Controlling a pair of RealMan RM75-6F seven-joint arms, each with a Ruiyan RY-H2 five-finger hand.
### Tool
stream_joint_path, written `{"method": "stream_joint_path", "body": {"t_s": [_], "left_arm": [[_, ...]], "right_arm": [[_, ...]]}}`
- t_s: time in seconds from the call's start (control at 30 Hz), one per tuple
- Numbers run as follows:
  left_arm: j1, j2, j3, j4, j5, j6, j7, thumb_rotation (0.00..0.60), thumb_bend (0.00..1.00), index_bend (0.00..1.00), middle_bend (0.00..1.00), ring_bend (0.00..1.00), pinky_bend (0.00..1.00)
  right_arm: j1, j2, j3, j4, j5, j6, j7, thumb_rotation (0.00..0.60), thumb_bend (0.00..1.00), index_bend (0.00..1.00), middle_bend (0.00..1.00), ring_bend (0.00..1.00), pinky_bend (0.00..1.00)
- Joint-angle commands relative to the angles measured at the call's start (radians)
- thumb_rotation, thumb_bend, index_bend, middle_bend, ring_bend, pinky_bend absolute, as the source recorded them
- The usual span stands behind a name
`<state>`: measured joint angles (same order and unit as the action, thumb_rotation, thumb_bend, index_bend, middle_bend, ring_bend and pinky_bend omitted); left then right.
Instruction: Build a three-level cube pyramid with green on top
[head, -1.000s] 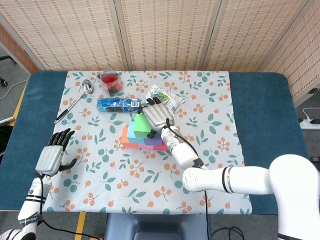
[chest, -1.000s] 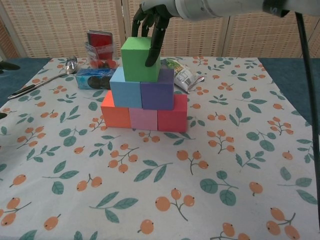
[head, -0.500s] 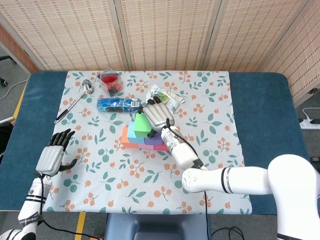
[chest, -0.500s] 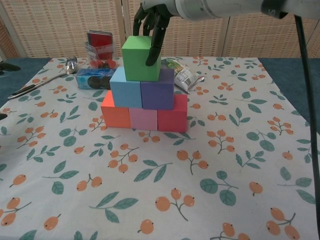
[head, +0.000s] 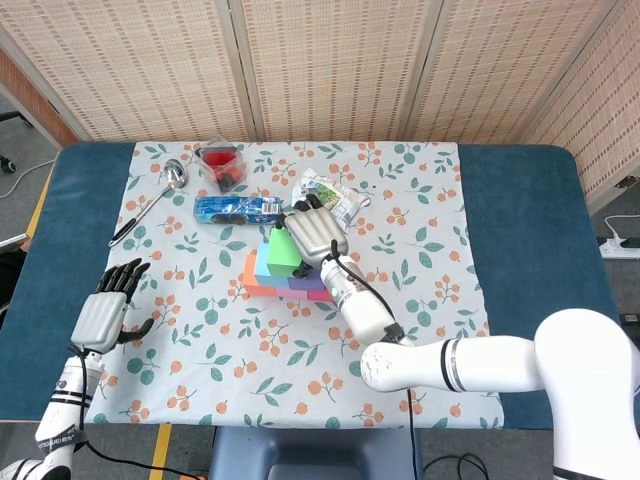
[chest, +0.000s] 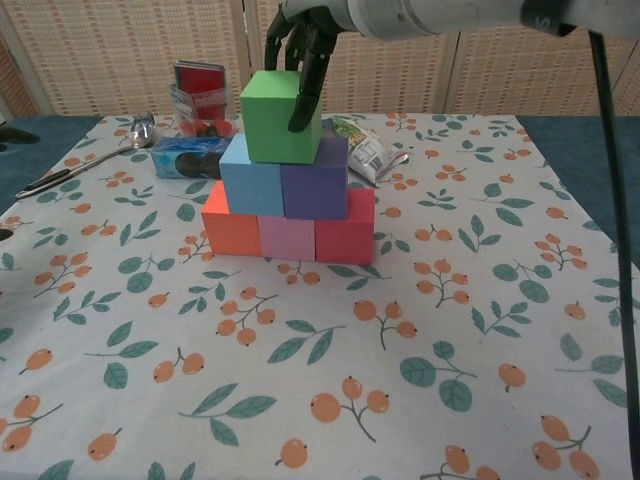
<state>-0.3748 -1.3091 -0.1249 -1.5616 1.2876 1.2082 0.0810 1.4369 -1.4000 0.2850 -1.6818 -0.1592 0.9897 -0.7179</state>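
Observation:
A green cube (chest: 275, 120) (head: 283, 252) sits on the blue cube (chest: 250, 187) and the purple cube (chest: 315, 190), somewhat towards the blue side. Below them stand an orange cube (chest: 230, 230), a pink cube (chest: 287, 238) and a red cube (chest: 345, 238) in a row. My right hand (chest: 300, 45) (head: 315, 232) reaches in from the right and grips the green cube, with the thumb on its front face and fingers at the back. My left hand (head: 102, 312) hangs open with spread fingers over the table's left edge, far from the stack.
Behind the stack lie a blue cookie packet (chest: 185, 157), a clear box with red contents (chest: 198, 95), a spoon (chest: 90, 160) at the far left and a crumpled snack bag (chest: 365, 150) to the right. A floral cloth (chest: 450, 330) covers the table.
The green cube, held by my right hand, has stayed where it was on the top level. My left hand has barely moved.

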Motion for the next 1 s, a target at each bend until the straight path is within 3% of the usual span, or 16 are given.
{"method": "stream_joint_path", "body": {"t_s": [0.03, 1.0], "left_arm": [[0.001, -0.001, 0.000, 0.002, 0.001, 0.000, -0.003, 0.600, 0.31, 0.00, 0.00, 0.00, 0.04], [0.003, -0.012, 0.003, 0.028, 0.005, -0.004, -0.028, 0.600, 0.31, 0.00, 0.00, 0.00, 0.04]], "right_arm": [[0.004, -0.005, 0.000, 0.003, 0.010, 0.002, -0.011, 0.600, 0.00, 0.33, 0.38, 0.12, 0.00], [0.012, -0.032, 0.018, 0.034, 0.051, 0.003, -0.050, 0.600, 0.00, 0.31, 0.37, 0.12, 0.00]]}}
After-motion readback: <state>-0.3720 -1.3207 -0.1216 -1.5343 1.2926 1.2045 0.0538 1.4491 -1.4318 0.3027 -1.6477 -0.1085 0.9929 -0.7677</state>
